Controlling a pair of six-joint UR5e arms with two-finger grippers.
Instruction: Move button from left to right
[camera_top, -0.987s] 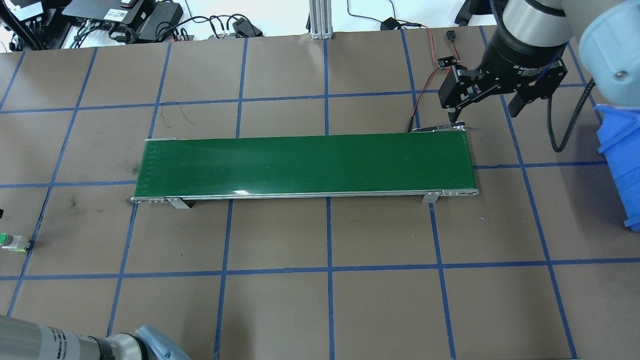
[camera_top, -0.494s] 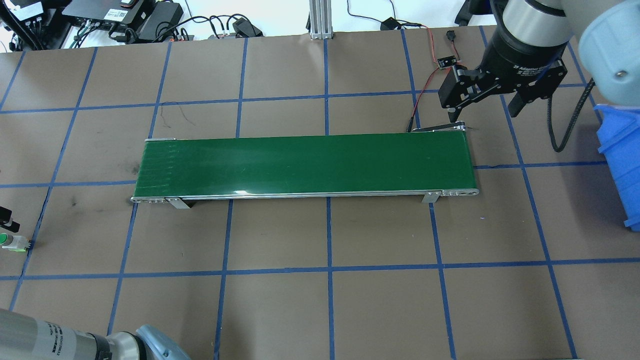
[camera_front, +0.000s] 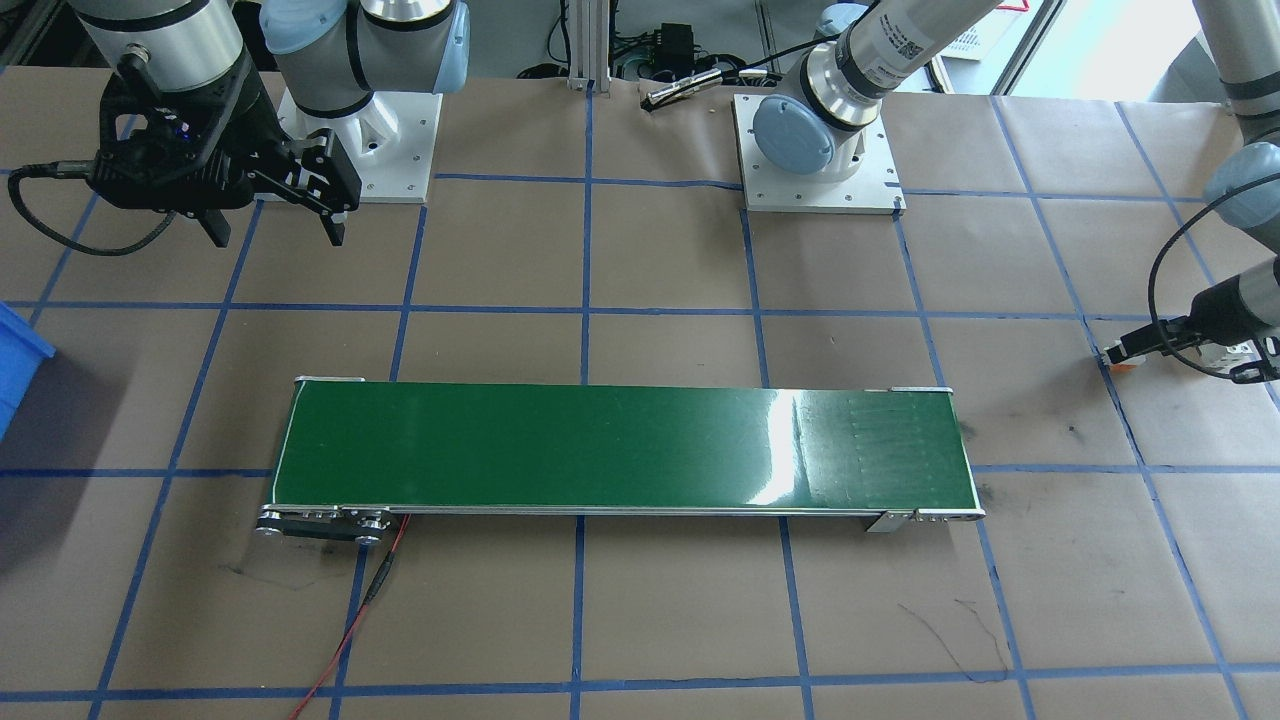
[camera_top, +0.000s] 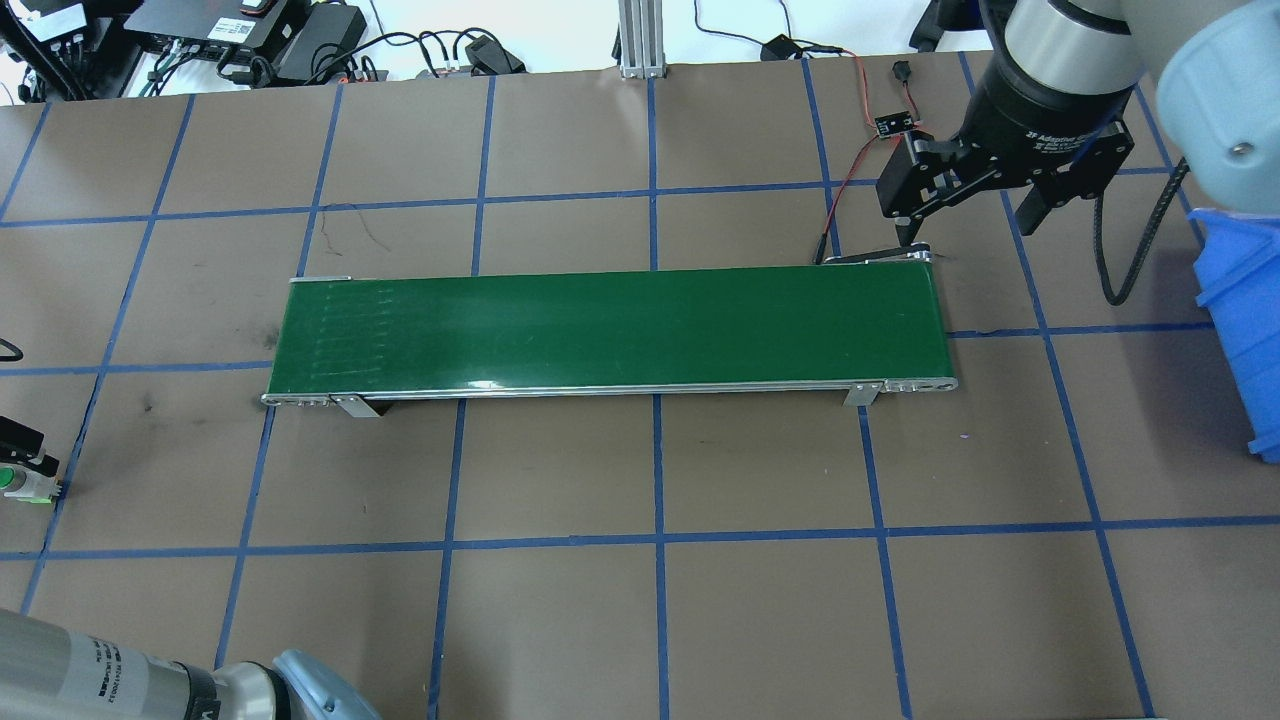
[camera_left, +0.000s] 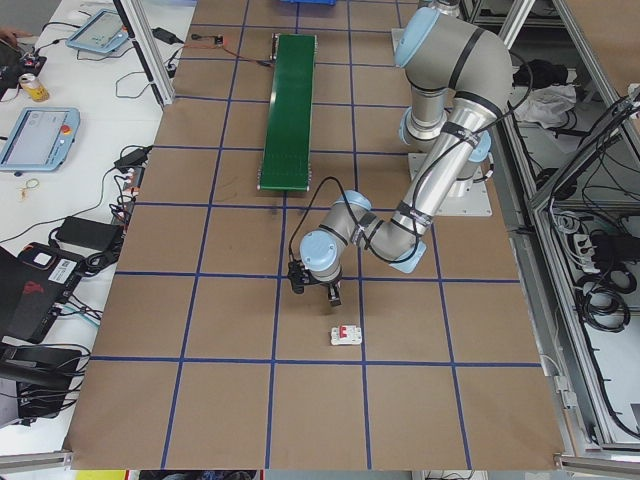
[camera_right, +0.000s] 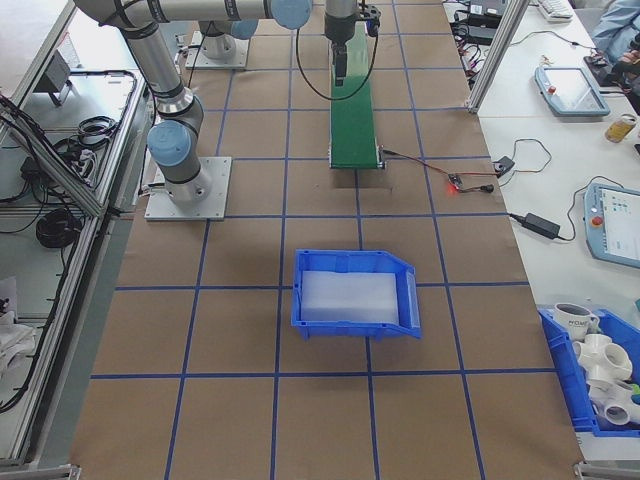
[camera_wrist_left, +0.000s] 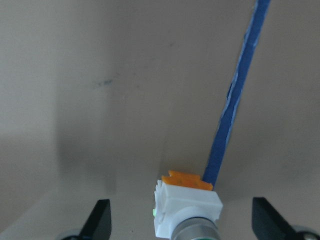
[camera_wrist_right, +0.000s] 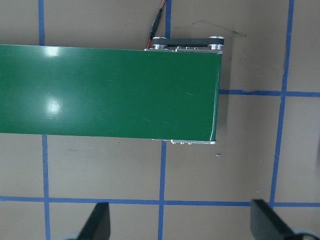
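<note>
The button (camera_wrist_left: 187, 210), with its green cap, white body and orange base, lies on its side on the brown table at the far left edge (camera_top: 25, 484). My left gripper (camera_wrist_left: 184, 226) is open and low over it, one finger on either side of the button without touching it. One of its black fingers (camera_top: 22, 442) shows at the overhead view's left edge. My right gripper (camera_top: 968, 218) hangs open and holds nothing above the far right end of the green conveyor belt (camera_top: 610, 330).
A blue bin (camera_top: 1245, 320) stands at the table's right end. A white circuit breaker with a red tab (camera_left: 346, 335) lies near the left arm. Red and black wires (camera_top: 850, 170) run from the belt's far right corner.
The left gripper's finger has slid further into the overhead view at the left edge, closer to the button. The right arm and the button have not moved.
</note>
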